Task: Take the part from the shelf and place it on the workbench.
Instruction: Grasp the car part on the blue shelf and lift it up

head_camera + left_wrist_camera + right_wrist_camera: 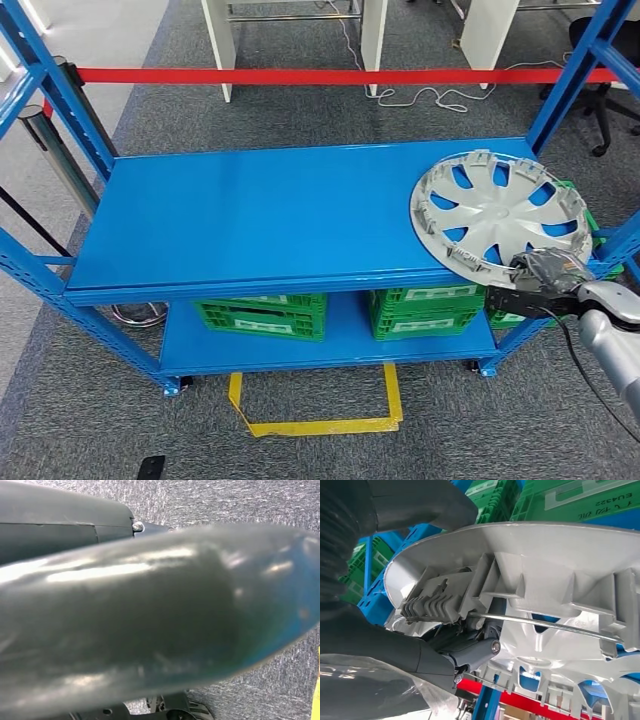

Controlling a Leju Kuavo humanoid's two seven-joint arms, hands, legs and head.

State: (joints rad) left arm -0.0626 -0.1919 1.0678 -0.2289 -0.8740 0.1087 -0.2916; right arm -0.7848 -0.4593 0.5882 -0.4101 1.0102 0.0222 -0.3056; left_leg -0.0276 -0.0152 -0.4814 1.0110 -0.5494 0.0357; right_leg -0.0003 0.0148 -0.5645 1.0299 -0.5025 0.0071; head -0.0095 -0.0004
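Your wheel cover point(498, 212) sits on the shelf's point(249, 225) top deck at the far right end, overhanging the front edge. Right hand point(545, 280) grips its near rim. Crates point(264, 315) sit on the lower deck. Barrier tape point(302, 76) runs behind the shelf.

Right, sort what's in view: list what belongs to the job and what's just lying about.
Job:
silver wheel cover, its rim held by the right hand
blue shelf it rests on

Lying about:
green crates on the lower level
red barrier tape
yellow floor tape
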